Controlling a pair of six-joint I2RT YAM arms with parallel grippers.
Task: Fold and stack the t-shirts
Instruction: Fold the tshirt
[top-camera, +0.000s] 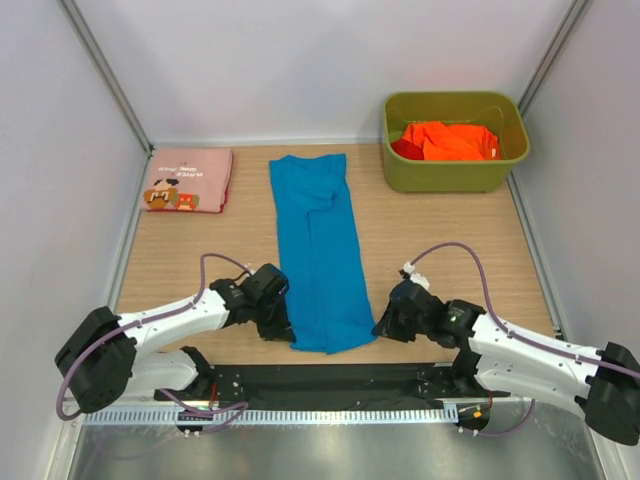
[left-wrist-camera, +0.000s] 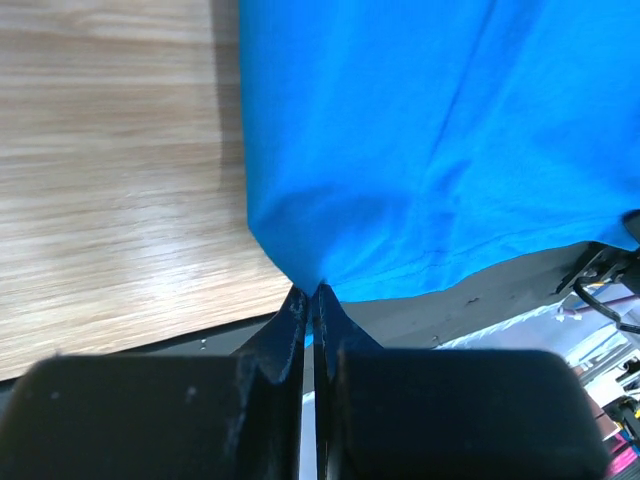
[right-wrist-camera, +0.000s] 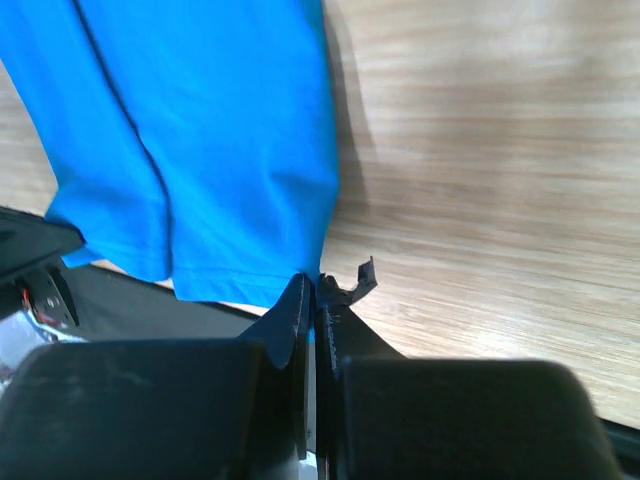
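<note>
Two pinches are on, both at the near edge of the worktop, where the blue t-shirt ends with its hem just short of the black strip. Left gripper is fully closed on the near-left hem corner; its wrist view shows the cloth puckering to a point right between the tips. Right gripper is closed the same way on the near-right hem corner, fabric edge meeting the tips; looks like a thin bite, but that grip seems to have the cloth. The shirt is already narrowed into a long strip, long axis running near to far up the middle of the worktop, slightly skewed. From both sets of fingers the rest of the cloth lies straight ahead, away from the bases, and each arm is equally close to its own corner. My read: the next move is a part-way fold across the short axis, hem to about the shirt's middle, so both corners need to lift together and travel along the strip toward its middle; uneven height or speed would twist the hem. Far-left corner holds the pink t-shirt, folded flat. Far-right corner holds the bin, with the orange t-shirt and red t-shirt bunched inside, not yet folded
</note>
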